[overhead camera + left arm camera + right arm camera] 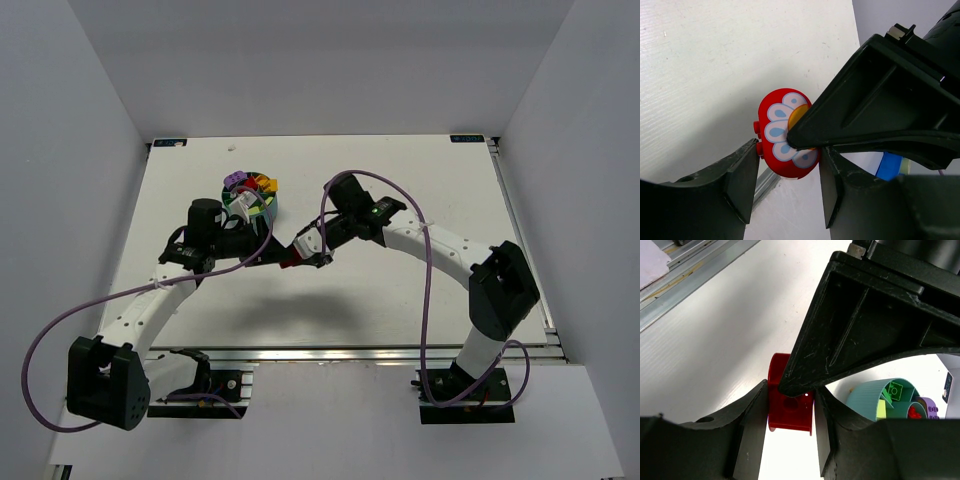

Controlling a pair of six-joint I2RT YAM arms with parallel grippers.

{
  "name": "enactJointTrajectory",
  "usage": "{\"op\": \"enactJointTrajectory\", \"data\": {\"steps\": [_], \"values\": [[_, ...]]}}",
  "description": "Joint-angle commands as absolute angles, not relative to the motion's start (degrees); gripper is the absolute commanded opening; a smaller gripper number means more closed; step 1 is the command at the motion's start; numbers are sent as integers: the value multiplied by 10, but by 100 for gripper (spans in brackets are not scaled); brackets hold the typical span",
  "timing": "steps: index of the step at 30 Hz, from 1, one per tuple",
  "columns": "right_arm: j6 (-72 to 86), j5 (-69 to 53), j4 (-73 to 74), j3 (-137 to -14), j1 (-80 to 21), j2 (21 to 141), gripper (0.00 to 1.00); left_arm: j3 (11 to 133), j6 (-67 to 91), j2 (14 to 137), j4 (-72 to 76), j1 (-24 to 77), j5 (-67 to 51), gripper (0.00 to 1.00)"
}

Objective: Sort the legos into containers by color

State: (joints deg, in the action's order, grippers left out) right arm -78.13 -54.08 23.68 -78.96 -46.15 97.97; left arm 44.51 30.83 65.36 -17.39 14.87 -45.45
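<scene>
A red lego (290, 262) with a white flower print is held above the table between both grippers. My right gripper (312, 255) is shut on it; in the right wrist view its fingers (752, 420) press both sides of the lego (790, 412). My left gripper (272, 255) closes on the same lego (777, 132), one finger (742, 175) against its studs. The right gripper's finger (865, 100) lies over the flower face. The teal cup (250, 195) stands behind, and its wall (867, 395) shows in the right wrist view, with green (896, 389), red and purple legos inside.
The metal rail (350, 352) runs along the table's near edge, close below both arms. The purple cables (425, 290) loop over the arms. White walls enclose the table on three sides.
</scene>
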Motion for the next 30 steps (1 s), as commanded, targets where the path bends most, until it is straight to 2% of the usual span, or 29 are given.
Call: {"op": "enactJointTrajectory", "data": {"steps": [1, 3, 4, 6, 7, 12, 13, 18, 23, 30], "values": [[-807, -557, 238, -790, -470, 972, 21, 461, 313, 650, -150, 151, -463, 33], [-795, -555, 234, -789, -470, 974, 35, 461, 315, 648, -150, 152, -464, 27], [-788, -554, 222, -788, -470, 973, 47, 459, 315, 645, -153, 152, -464, 23], [-765, -546, 197, -779, -469, 969, 55, 458, 310, 641, -158, 153, -461, 19], [-732, -541, 179, -767, -469, 966, 62, 458, 309, 637, -163, 152, -461, 18], [-670, -524, 94, -740, -467, 953, 81, 458, 305, 628, -172, 152, -449, 12], [-665, -520, 91, -738, -467, 951, 89, 459, 303, 628, -177, 152, -444, 12], [-612, -493, 50, -726, -449, 933, 89, 476, 271, 632, -221, 151, -397, 8], [-508, -455, -17, -700, -389, 897, 89, 508, 244, 626, -278, 147, -286, 5], [-459, -426, -61, -619, -303, 838, 89, 584, 236, 600, -290, 145, -101, 4]]}}
